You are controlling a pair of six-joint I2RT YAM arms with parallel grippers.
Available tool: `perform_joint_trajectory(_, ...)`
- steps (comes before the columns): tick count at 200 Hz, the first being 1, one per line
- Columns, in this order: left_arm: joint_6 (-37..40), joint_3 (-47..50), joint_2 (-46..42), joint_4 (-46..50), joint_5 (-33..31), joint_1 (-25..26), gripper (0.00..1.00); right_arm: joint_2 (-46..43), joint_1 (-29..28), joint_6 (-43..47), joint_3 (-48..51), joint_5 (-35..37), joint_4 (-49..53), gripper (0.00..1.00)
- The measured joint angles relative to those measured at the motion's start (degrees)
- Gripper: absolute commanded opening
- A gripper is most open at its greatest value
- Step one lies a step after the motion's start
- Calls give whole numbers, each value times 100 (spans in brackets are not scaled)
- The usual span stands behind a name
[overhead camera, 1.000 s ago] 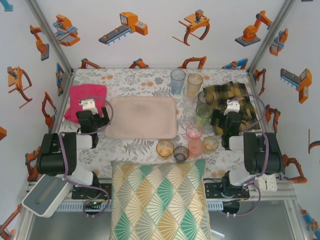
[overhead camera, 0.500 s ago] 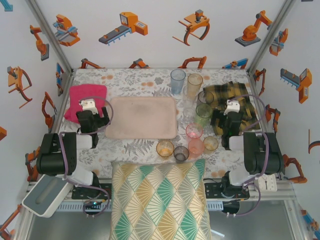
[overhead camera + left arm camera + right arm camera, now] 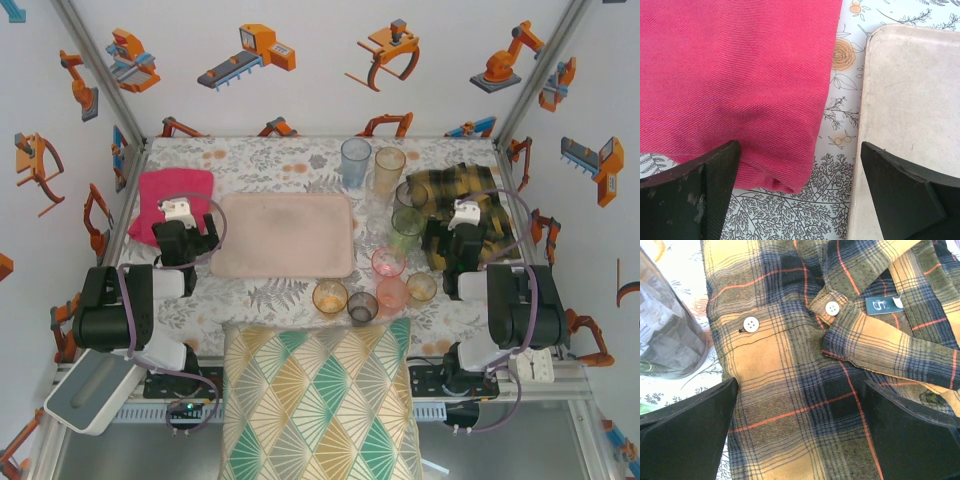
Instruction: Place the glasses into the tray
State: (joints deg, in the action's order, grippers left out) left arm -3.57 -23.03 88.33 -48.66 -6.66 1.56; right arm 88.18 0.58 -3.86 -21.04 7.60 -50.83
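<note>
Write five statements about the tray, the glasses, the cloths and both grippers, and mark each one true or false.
1. The tray holds no glasses. True.
2. The left gripper is shut on a glass. False: it is open and holds nothing, above the gap between the pink cloth and the tray.
3. The glasses stand on the table to the right of the tray. True.
4. The pink cloth lies on the tray. False: it lies on the table to the tray's left, apart from it.
5. The right gripper is open above the plaid shirt. True.
</note>
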Motion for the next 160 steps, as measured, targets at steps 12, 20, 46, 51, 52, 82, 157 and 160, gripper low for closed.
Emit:
perform_joint_trajectory(12,0,0,0,0,0,0,97,0,0,-28,0,66,-2,99)
perform_joint_trajectory(20,0,0,0,0,0,0,97,0,0,-50,0,103,-4,99)
perform_joint_trajectory(46,0,0,0,2,0,0,97,-2,-2,-83,42,195,-55,99)
perform_joint_trajectory(51,0,0,0,2,0,0,97,-9,-2,-85,57,216,-55,99)
perform_joint_trajectory(52,0,0,0,2,0,0,97,-9,-2,-85,59,219,-55,99)
perform_joint_trajectory(82,2,0,0,2,0,0,97,-173,-2,-105,181,291,-55,99)
perform_joint_trajectory(157,0,0,0,2,0,0,97,-968,0,-133,243,463,256,99)
perform_joint_trajectory(160,0,0,0,2,0,0,97,-1005,0,-138,245,476,269,99)
